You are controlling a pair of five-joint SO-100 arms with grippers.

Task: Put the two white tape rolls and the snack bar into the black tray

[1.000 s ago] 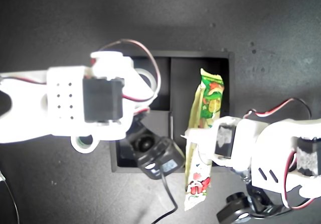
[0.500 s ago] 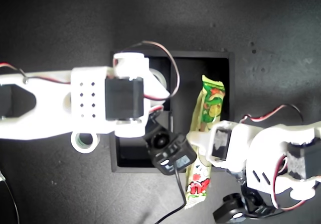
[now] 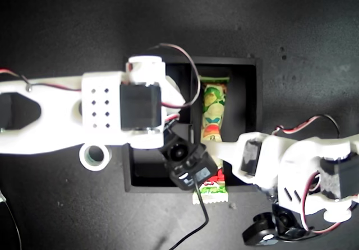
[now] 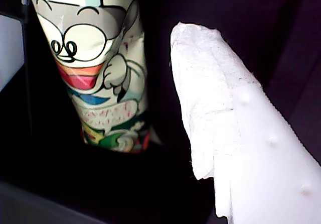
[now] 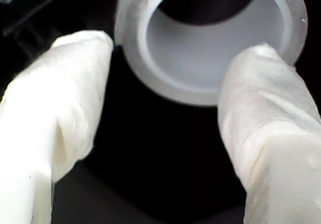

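Grippers are shown over the tray (image 3: 255, 104), exterior view from above. By the wrist views, my second gripper (image 5: 168, 58) rides the arm entering from the exterior view's left, and my first gripper (image 3: 221, 149) the arm from the exterior view's right.

Second: jaws are spread wide w/ nothing clamped. The plain roll (image 5: 210, 38) lies on a black floor just past the fingertips (image 5: 80, 58), one tip overlapping its rim. It is judged to sit in a small compartment, but the arm hides it from above.

First: only one finger (image 4: 215, 98) is seen, apart from the bar (image 3: 212, 112) w/ a dark gap between. Whether the jaws are spread or closed cannot be told.

Bar: laid along the long compartment, near end poking over the tray wall at the exterior view's bottom.

Green roll (image 3: 82, 156): on the table outside the tray, just beside its wall at the exterior view's left, under the second arm.

Step in hand (judged): the bar and plain roll are being set down, approx. two of three items done.

Next move calls for the second arm to be lifted clear, swung to the green roll, and closed across its rim. The bar's overhang may need a nudge inward.
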